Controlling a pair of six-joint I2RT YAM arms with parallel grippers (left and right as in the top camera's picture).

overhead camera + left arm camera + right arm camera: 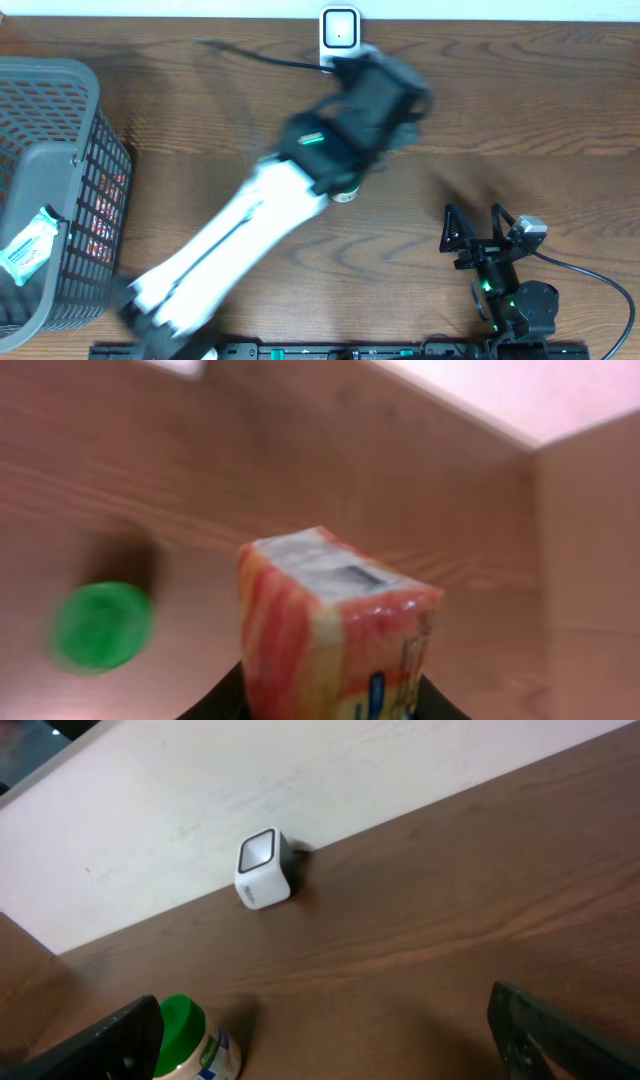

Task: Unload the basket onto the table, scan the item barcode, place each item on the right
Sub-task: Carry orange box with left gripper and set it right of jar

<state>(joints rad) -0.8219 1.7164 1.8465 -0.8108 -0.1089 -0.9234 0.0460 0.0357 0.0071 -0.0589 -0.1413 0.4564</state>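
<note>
An orange-red snack packet point(335, 630) with a silvery sealed top stands upright between the dark jaws of my left gripper point(335, 705), which is shut on it. In the overhead view the left arm is motion-blurred and my left gripper point(395, 95) sits just below the white barcode scanner point(340, 30) at the table's far edge; the packet is hidden under it there. The scanner point(265, 870) also shows against the wall in the right wrist view. My right gripper point(478, 232) rests open near the front right, nothing between its fingers point(110, 1040).
A green-capped jar point(345, 193) stands on the table beside the left arm, and shows as jar point(195, 1040) and green cap point(100, 625). A grey mesh basket point(60, 190) with packets inside fills the left side. A black cable point(250, 55) runs to the left wrist camera.
</note>
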